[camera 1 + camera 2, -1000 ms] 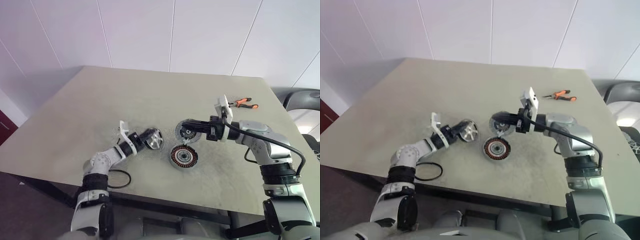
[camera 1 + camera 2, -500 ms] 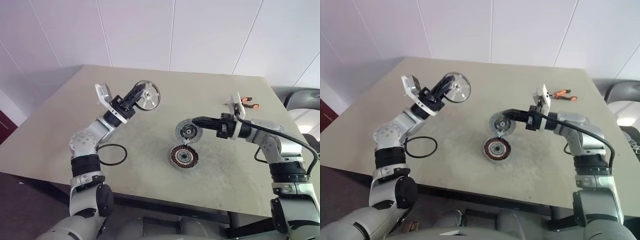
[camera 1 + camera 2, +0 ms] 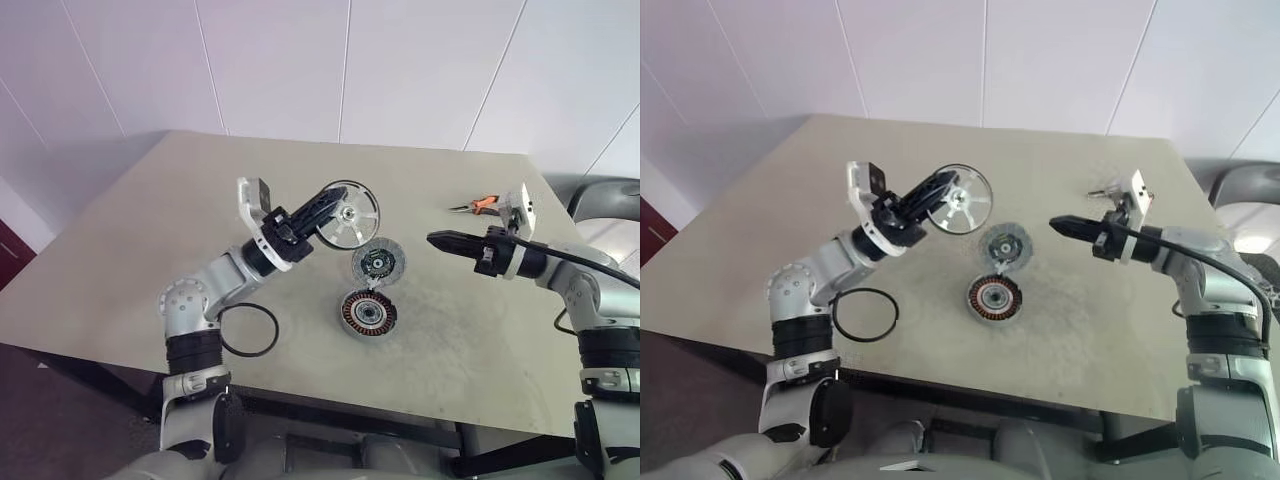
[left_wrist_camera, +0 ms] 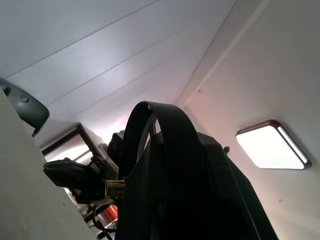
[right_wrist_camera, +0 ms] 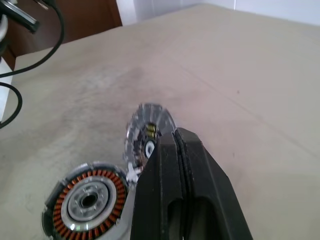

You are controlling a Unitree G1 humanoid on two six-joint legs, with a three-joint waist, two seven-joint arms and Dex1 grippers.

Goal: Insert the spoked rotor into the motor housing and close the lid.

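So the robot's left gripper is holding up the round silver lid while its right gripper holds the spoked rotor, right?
No. The left gripper holds the spoked rotor up, and the right gripper is shut and empty. The left eye view shows the lid on the table.

Left end effector (image 3: 322, 207) raised, gripping

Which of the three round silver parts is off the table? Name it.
The spoked rotor, held up by the left gripper. The lid and motor housing lie on the table.

Head pair overlooks table (image 3: 150, 220) — wrists close-up.
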